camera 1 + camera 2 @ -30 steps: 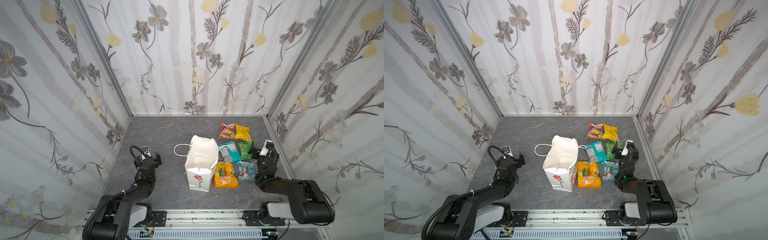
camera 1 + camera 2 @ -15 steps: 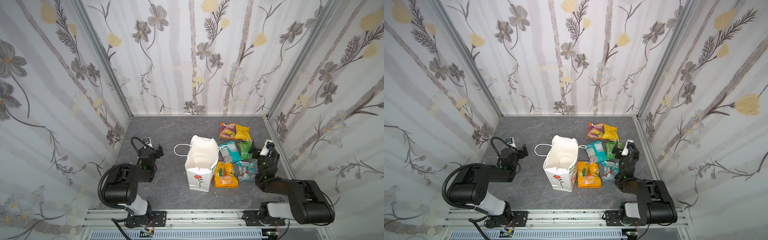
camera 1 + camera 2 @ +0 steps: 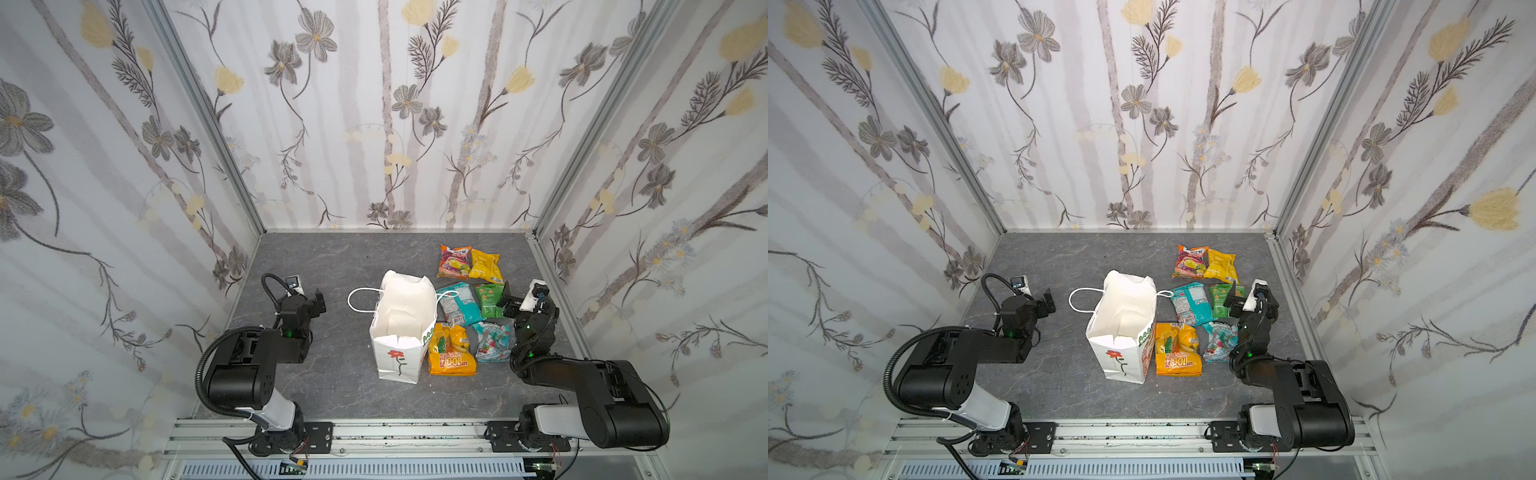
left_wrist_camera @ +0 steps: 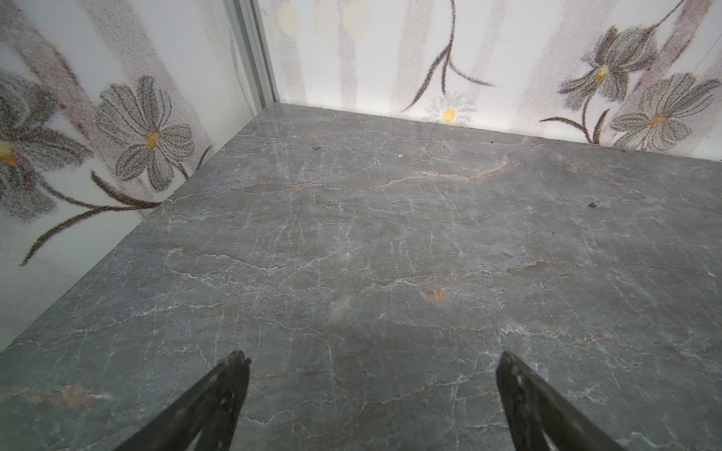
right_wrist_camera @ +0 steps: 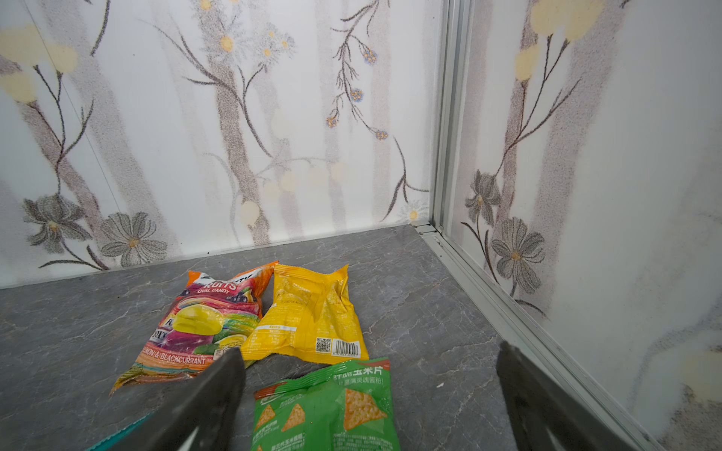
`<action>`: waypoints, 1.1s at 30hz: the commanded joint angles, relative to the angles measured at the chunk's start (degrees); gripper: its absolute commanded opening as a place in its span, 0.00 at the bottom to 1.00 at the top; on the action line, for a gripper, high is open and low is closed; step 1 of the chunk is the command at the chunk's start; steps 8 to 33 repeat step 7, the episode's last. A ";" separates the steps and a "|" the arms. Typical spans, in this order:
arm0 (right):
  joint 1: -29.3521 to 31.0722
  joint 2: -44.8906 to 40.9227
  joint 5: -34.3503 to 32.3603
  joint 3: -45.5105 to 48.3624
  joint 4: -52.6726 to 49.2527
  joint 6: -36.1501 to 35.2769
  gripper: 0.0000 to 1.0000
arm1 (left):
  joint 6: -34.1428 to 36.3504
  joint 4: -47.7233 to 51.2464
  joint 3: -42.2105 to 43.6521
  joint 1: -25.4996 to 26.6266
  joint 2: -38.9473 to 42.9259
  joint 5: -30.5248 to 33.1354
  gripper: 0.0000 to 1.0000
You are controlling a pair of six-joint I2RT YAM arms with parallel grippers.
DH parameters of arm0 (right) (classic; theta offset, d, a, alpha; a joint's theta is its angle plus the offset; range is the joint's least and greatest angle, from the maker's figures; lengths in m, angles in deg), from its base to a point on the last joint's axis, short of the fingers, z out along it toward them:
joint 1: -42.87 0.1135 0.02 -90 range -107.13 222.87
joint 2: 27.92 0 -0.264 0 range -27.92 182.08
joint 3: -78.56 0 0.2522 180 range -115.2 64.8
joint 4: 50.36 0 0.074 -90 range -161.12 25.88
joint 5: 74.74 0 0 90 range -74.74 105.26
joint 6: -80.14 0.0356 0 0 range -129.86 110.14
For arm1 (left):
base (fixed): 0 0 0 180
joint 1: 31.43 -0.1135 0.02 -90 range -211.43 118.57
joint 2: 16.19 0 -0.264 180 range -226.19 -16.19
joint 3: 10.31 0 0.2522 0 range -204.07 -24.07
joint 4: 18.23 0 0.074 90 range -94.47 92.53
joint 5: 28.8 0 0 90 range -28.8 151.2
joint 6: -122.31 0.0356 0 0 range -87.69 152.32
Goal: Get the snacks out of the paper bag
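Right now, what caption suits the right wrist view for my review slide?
Open right gripper near green packet; orange-pink packet and yellow packet beyond, on grey table.

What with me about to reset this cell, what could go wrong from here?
1. The right gripper hangs open close to the green packet; a careless sweep could drag or crush it.
2. The paper bag stands upright and looks empty, so it is probably light; a brush from either arm could tip it onto the orange packet right beside it.
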 commanded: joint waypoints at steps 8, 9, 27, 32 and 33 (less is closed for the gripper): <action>0.14 0.03 0.17 -0.02 3.62 -1.06 1.00 | -0.44 -0.12 -0.36 0.02 -0.07 0.57 1.00; 0.14 0.03 0.17 -0.02 3.62 -1.06 1.00 | -0.44 -0.12 -0.36 0.02 -0.07 0.57 1.00; 0.14 0.03 0.17 -0.02 3.62 -1.06 1.00 | -0.44 -0.12 -0.36 0.02 -0.07 0.57 1.00; 0.14 0.03 0.17 -0.02 3.62 -1.06 1.00 | -0.44 -0.12 -0.36 0.02 -0.07 0.57 1.00; 0.14 0.03 0.17 -0.02 3.62 -1.06 1.00 | -0.44 -0.12 -0.36 0.02 -0.07 0.57 1.00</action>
